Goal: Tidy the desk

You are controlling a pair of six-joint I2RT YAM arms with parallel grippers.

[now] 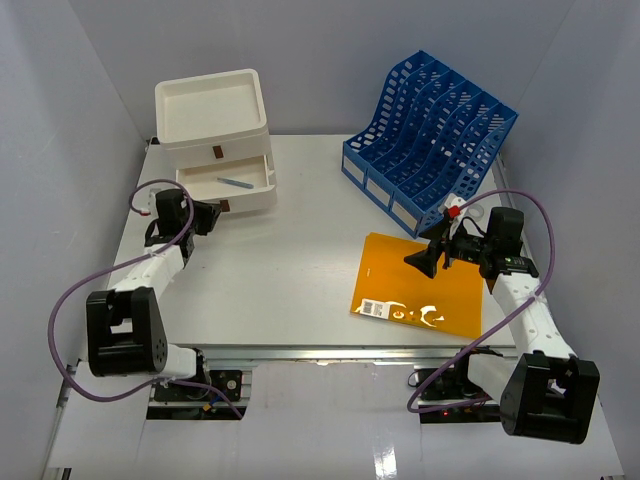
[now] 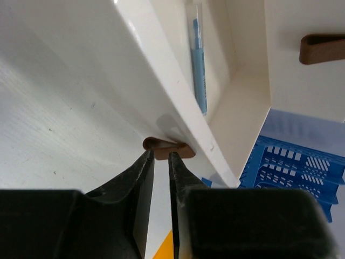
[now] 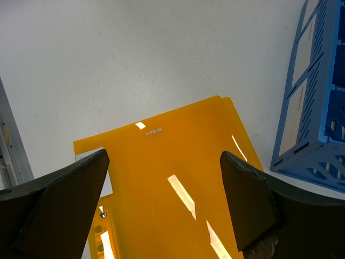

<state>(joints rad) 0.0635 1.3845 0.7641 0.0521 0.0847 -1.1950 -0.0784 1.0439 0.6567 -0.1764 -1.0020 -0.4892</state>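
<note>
The white desk (image 1: 300, 230) carries a white three-drawer box (image 1: 212, 115) at the back left. Its middle drawer (image 1: 262, 177) stands pulled out with a blue pen (image 1: 236, 183) inside. My left gripper (image 1: 214, 213) sits at that drawer's front. In the left wrist view its jaws (image 2: 161, 154) are closed to a narrow slit, the tips at the edge of the brown drawer handle (image 2: 180, 150). The pen (image 2: 199, 70) lies along the drawer floor. My right gripper (image 1: 428, 255) hovers wide open above an orange folder (image 1: 400, 290), nothing between its fingers (image 3: 163, 156).
A blue slotted file rack (image 1: 430, 130) stands at the back right, close beside the right gripper and the folder's far edge (image 3: 312, 108). The upper drawer's brown handle (image 2: 323, 48) shows above the open drawer. A metal rail (image 1: 330, 352) runs along the desk's front.
</note>
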